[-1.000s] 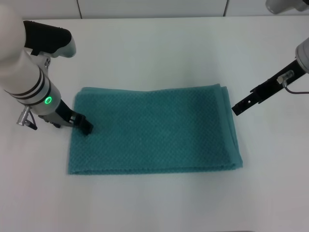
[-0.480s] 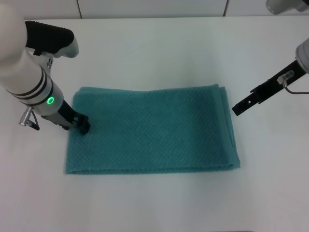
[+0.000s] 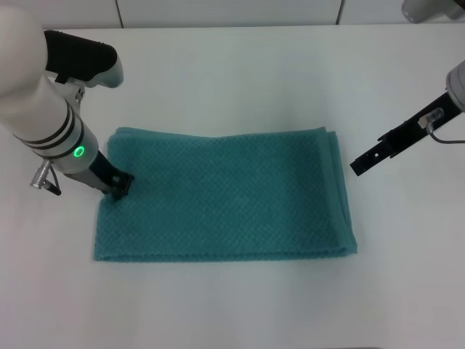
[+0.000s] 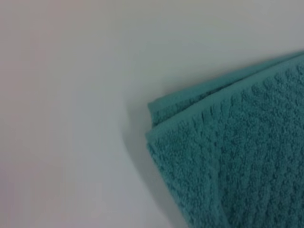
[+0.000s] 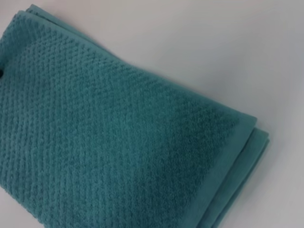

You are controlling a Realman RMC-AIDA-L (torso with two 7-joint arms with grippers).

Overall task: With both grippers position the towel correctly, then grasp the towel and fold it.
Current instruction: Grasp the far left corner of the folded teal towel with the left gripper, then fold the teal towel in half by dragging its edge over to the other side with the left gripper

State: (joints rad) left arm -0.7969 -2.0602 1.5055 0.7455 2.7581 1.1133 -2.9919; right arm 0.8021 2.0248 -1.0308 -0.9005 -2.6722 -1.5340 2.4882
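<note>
1. Your towel [image 3: 225, 195] lies flat in the middle of the head view, on the white worktop [image 3: 240, 80]. It looks folded already, because layered edges show at its right end and at the corner seen in the left wrist view.
2. Your left gripper [image 3: 120, 183] is at the left of the frame, with its tip down on the towel's left edge. It looks pressed onto the cloth. You cannot tell if its fingers are open or closed around anything.
3. Your right gripper [image 3: 361, 163] hangs in the air at the right of the frame, just beside the towel's right end and not touching it. It holds nothing. You cannot tell how wide it is open.
4. The step now looks like setting the towel straight. Slide it slowly with the left tip, so the cloth does not bunch up or wrinkle.
5. Keep the long edges level across the frame. Bring the right gripper down only when the towel sits square.
6. The worktop is smooth, plain and white, so the towel should slide easily. A pale wall [image 3: 232, 11] with thin dark lines runs along the top of the frame.
</note>
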